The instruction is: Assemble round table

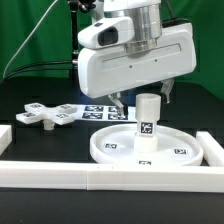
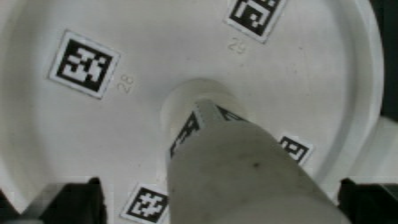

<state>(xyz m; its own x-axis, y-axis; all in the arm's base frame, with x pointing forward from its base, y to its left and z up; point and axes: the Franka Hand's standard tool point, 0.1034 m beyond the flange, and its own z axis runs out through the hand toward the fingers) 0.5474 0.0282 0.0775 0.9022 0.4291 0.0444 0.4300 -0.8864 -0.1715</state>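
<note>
Jaws are hanging open astride the short cylindrical leg (image 1: pixel 147 118), which is standing upright at the centre of the rimmed round disc (image 1: pixel 115 148) on the bench (image 1: pixel 40 138), with the cross-shaped base (image 1: pixel 45 115) standing at nine o'clock; closing off-centre is risking tipping a possibly unseated leg.

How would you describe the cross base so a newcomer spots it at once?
Find the large round disc with the short leg standing upright at its centre. To the exterior view's left of it, propped on its short stem on the black table, stands the cross-shaped base piece. Unlike the plain flat marker board beside it, it has arms sticking out from a middle hub.
</note>
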